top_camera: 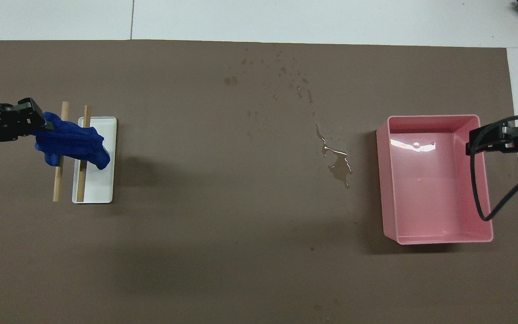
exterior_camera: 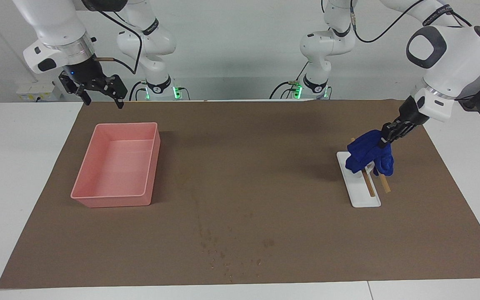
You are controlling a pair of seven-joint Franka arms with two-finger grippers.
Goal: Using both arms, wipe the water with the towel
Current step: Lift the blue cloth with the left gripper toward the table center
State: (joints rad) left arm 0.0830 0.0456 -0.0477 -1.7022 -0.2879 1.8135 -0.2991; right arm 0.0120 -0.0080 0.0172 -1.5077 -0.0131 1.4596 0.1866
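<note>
My left gripper (exterior_camera: 383,139) is shut on the royal-blue towel (exterior_camera: 367,155), which hangs in a lumpy bundle over a small white stand (exterior_camera: 365,196) at the left arm's end of the table. In the overhead view the left gripper (top_camera: 43,126) holds the towel (top_camera: 72,144) at one edge. I cannot tell whether the towel's lower end touches the stand. A water puddle (top_camera: 337,164) lies on the brown mat beside the pink tray, with droplets (top_camera: 286,72) farther from the robots. My right gripper (exterior_camera: 102,98) is open and empty, raised over the mat by the tray's robot-side end.
A pink tray (exterior_camera: 86,183) sits at the right arm's end of the mat; it also shows in the overhead view (top_camera: 484,180). Two wooden rods (top_camera: 57,180) lie across the white stand (top_camera: 101,189). The droplets show in the facing view (exterior_camera: 223,250) too.
</note>
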